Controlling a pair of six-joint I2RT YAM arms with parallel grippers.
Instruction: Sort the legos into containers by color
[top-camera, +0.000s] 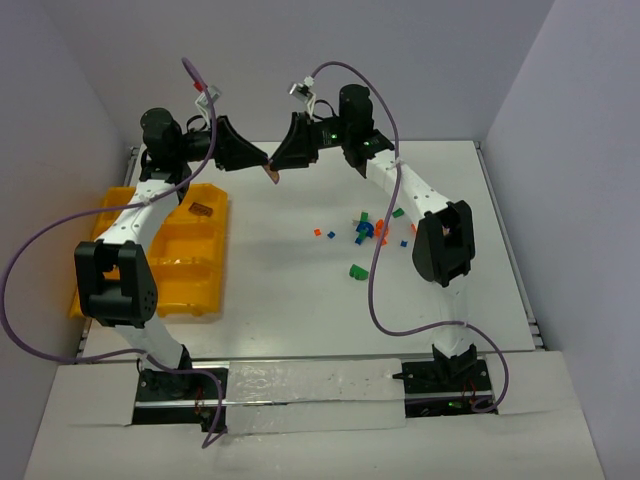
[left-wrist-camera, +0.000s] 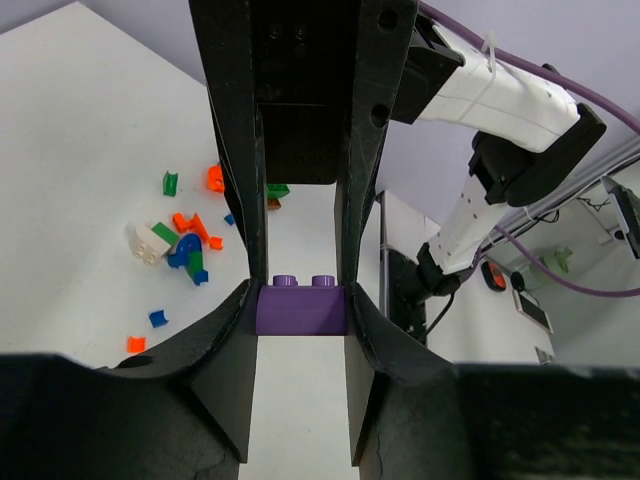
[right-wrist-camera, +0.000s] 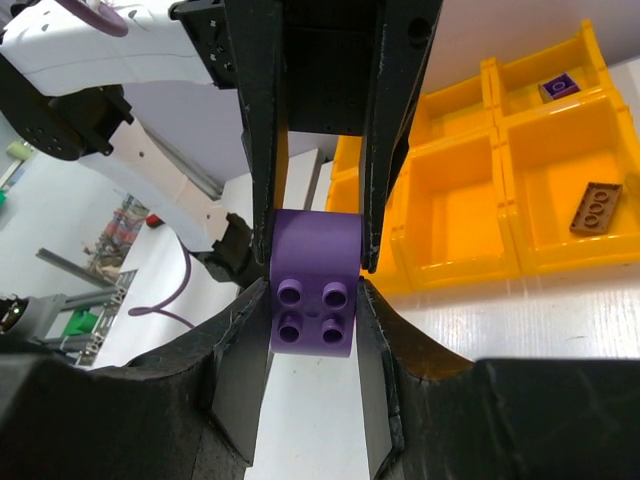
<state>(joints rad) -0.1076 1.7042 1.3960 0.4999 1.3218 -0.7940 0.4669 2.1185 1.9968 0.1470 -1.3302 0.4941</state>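
Observation:
One purple lego brick (left-wrist-camera: 300, 312) hangs in the air above the far middle of the table, and both grippers meet on it. My left gripper (left-wrist-camera: 300, 296) has both fingers pressed against the brick's sides. My right gripper (right-wrist-camera: 312, 285) is shut on the same brick (right-wrist-camera: 312, 300), studs facing its camera. From above, the two grippers touch tip to tip (top-camera: 270, 168). Loose legos (top-camera: 368, 230) in green, blue and orange-red lie scattered on the right half of the table. The yellow-orange container tray (top-camera: 190, 250) sits at the left.
A brown flat plate (top-camera: 200, 209) lies in one far bin of the tray, and a small purple piece (right-wrist-camera: 557, 87) lies in another. A single green brick (top-camera: 358, 271) sits apart from the pile. Purple cables loop from both arms over the table.

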